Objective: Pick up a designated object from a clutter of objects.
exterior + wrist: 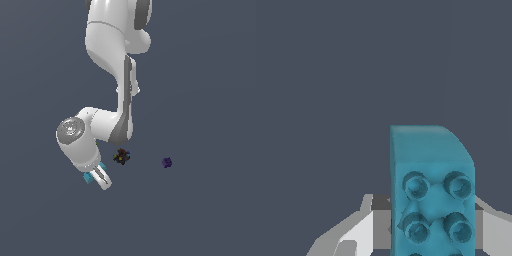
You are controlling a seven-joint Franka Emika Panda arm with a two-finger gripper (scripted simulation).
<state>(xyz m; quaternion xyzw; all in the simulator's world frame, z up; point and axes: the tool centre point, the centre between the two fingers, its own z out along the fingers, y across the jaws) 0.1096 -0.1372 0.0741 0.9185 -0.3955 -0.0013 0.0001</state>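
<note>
The cyan studded brick fills the wrist view between my two fingers, its studs facing the camera. In the exterior view only small cyan bits of the brick show beside my gripper, which points down at the exterior view's lower left and is shut on the brick. The dark multicoloured lump lies just to the exterior view's right of the gripper. The purple lump lies further right. The lime-green block and the black-and-red clamp piece are not in view.
The white arm comes down from the top of the exterior view over the flat dark grey-blue surface.
</note>
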